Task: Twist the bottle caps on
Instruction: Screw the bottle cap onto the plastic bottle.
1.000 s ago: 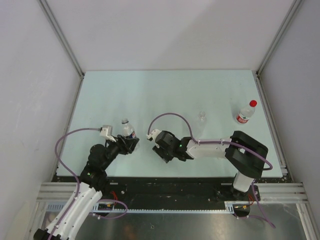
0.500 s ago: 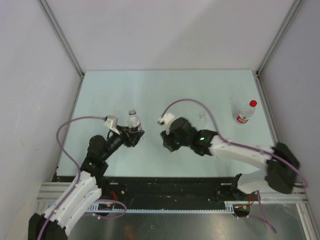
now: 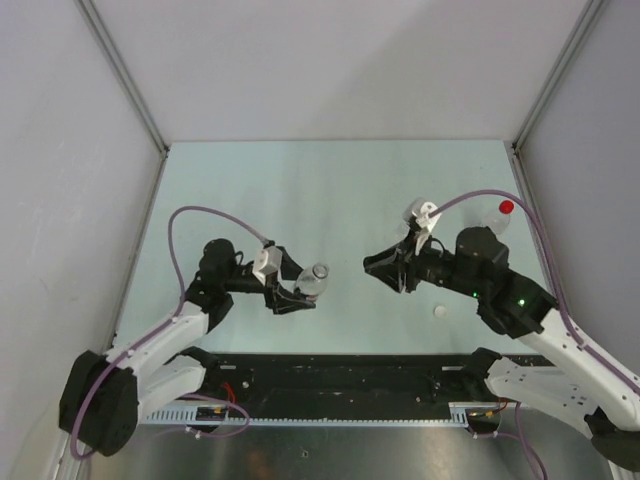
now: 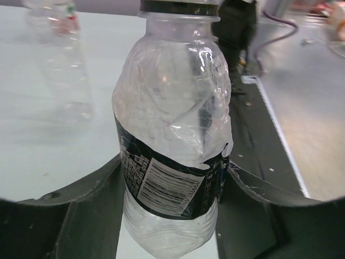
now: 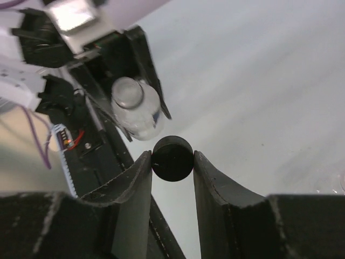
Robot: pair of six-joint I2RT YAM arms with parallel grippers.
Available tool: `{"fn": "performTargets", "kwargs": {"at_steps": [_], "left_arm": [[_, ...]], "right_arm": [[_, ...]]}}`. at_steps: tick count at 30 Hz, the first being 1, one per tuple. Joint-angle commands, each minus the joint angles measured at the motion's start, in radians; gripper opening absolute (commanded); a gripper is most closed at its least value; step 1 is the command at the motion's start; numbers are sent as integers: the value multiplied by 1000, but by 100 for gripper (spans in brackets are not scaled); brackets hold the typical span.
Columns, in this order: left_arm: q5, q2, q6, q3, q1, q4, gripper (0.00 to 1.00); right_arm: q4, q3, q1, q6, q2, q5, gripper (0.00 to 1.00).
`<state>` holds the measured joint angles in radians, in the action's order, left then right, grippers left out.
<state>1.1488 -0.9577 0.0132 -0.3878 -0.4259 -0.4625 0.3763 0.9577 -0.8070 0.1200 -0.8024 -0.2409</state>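
My left gripper (image 3: 300,293) is shut on a small clear bottle (image 3: 313,280) with a dark label, gripping it round the label in the left wrist view (image 4: 172,183). The bottle (image 4: 172,108) leans toward the right arm and its neck has no cap. My right gripper (image 3: 373,266) is shut on the black cap (image 5: 172,158), which sits between the fingertips with its round face toward the right wrist camera, a short way from the bottle's mouth (image 5: 129,94). The whitish cap (image 3: 440,312) lies on the table under the right arm. The red-capped bottle (image 3: 499,213) with the red-and-white label stands at the far right. The third bottle is hidden.
The pale table (image 3: 300,190) is walled on three sides. A black rail (image 3: 340,365) runs along its near edge. A bottle with a red label (image 4: 56,21) shows blurred behind the held bottle. Purple cables (image 3: 190,225) loop over both arms.
My left arm has carried the bottle right and nearer the front and tilted it. My right arm has drawn back to the right with the black cap, uncovering the whitish cap.
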Motion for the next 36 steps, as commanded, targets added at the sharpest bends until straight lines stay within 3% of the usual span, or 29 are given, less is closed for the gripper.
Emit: {"fn": "performTargets", "kwargs": {"at_steps": [1,8,20,36], "left_arm": [[170,-79,84,-50,-70,-36,46],[135,-165,108,-60,-130,-37,47],[155,-290,113,-129,-189,-31,47],[139,-339,103,-168,-222,-26,46]], "right_arm": [[7,20,6,-26,40,-158,28],[33,40,6,-45,-3,-312,27],[66,50,8,-85,-72,-324,27],[60,55,8,-113,-123,-319,31]]}}
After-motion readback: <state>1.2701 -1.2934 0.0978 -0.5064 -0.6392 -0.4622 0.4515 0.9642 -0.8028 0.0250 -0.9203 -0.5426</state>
